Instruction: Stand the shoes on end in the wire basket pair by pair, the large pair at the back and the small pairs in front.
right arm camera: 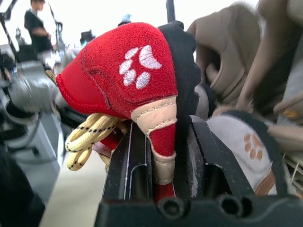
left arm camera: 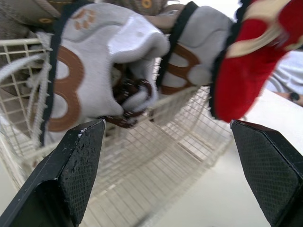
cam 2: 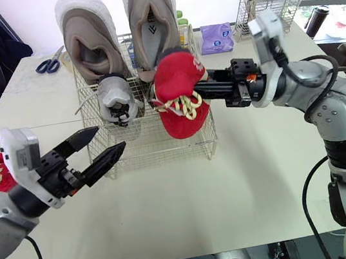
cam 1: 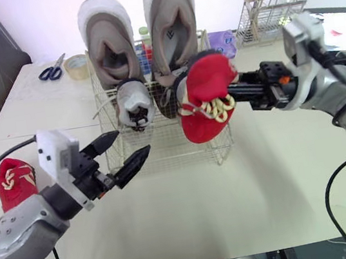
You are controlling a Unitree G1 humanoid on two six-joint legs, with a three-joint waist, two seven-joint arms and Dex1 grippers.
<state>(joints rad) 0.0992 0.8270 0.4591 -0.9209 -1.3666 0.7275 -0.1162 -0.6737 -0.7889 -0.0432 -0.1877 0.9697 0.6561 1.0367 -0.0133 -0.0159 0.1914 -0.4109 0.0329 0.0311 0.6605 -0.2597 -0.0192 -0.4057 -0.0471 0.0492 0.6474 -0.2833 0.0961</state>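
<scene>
A loose red shoe (cam 1: 15,181) with cream laces lies on the table (cam 1: 235,198) at about 8 o'clock from the wire basket (cam 1: 163,153), well apart from it. The left gripper (cam 1: 132,142) hovers over the table at 7 o'clock from the basket, near its front left corner, with its two black fingers spread wide and nothing between them.

Far back, at 10 o'clock, blue-handled scissors (cam 1: 52,70) lie just beside a roll of tape (cam 1: 76,66).

In the basket, the large tan pair stands on end along the back, left tan shoe (cam 1: 108,44) beside right tan shoe (cam 1: 171,22), soles away from the camera. In front of them a small grey shoe (cam 1: 134,103) stands on end at the left. A second grey shoe (left arm camera: 194,52) stands just beside it, partly hidden.

At the basket's front right hangs the held red shoe (cam 1: 206,98), toe down and laces dangling. Whether its toe touches the basket floor I cannot tell. The right gripper (right arm camera: 161,137) reaches in from 3 o'clock, its fingers pinched on the shoe's middle.

At 2 o'clock stand a purple tissue pack (cam 1: 222,44) and a wire rack (cam 1: 270,17) holding wooden sticks.
</scene>
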